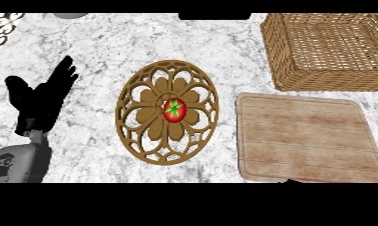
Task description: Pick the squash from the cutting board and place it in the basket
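The wooden cutting board (pixel 303 137) lies at the right front of the counter, and nothing rests on it. I see no squash anywhere in the head view. The wicker basket (pixel 284 55) stands behind the board at the back right, and its visible inside holds nothing. My left hand (pixel 40 102) rests open at the left edge with its fingers up, far from both board and basket. Only a small black tip of my right hand shows, at the bottom edge by the board.
A brown openwork trivet (pixel 144 120) lies in the middle of the marble counter with a red tomato (pixel 174 110) at its centre. A grey object (pixel 70 15) and a dark object (pixel 214 16) sit at the counter's back edge.
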